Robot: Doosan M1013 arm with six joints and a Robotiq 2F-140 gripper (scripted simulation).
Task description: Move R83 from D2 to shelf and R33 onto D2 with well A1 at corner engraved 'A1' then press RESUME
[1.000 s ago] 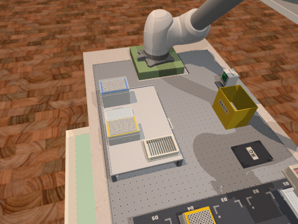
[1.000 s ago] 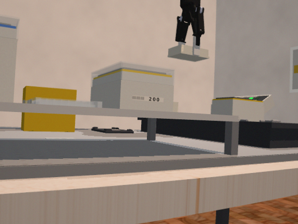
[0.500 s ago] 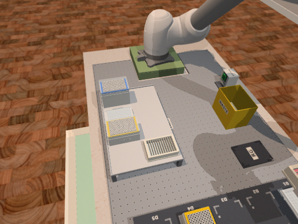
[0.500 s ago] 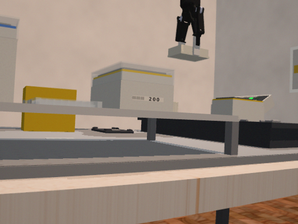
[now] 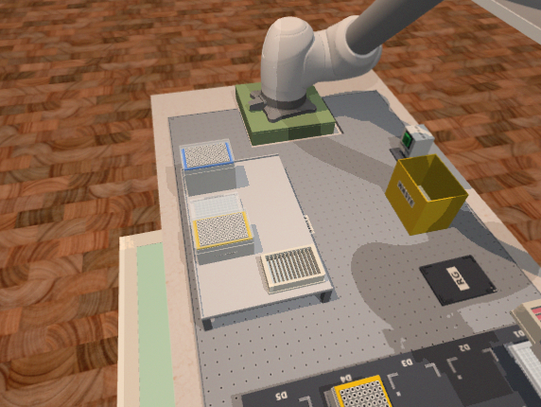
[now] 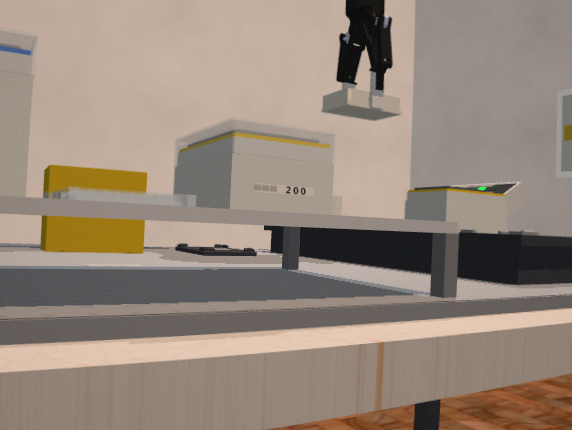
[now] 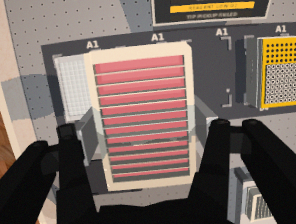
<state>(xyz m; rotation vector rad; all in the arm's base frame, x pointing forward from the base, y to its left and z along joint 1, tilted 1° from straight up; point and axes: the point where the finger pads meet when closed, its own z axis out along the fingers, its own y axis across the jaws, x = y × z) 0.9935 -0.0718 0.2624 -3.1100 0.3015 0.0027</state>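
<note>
My gripper is shut on a cream 12-trough reservoir with red liquid and holds it level, high above the deck. In the wrist view the reservoir sits between my fingers, which clamp its long sides. It hangs over the D2 area, and its edge shows at the right of the top view. The D2 brackets are empty. Another cream reservoir stands flat at the shelf's near corner. I cannot read any ID label.
The open 96-well plate at D1 lies just beside the held reservoir. The yellow tip rack is on D4. The shelf also holds a blue tip rack, a lidded plate and a yellow tip rack. A waste bin and the RG nest stand nearby.
</note>
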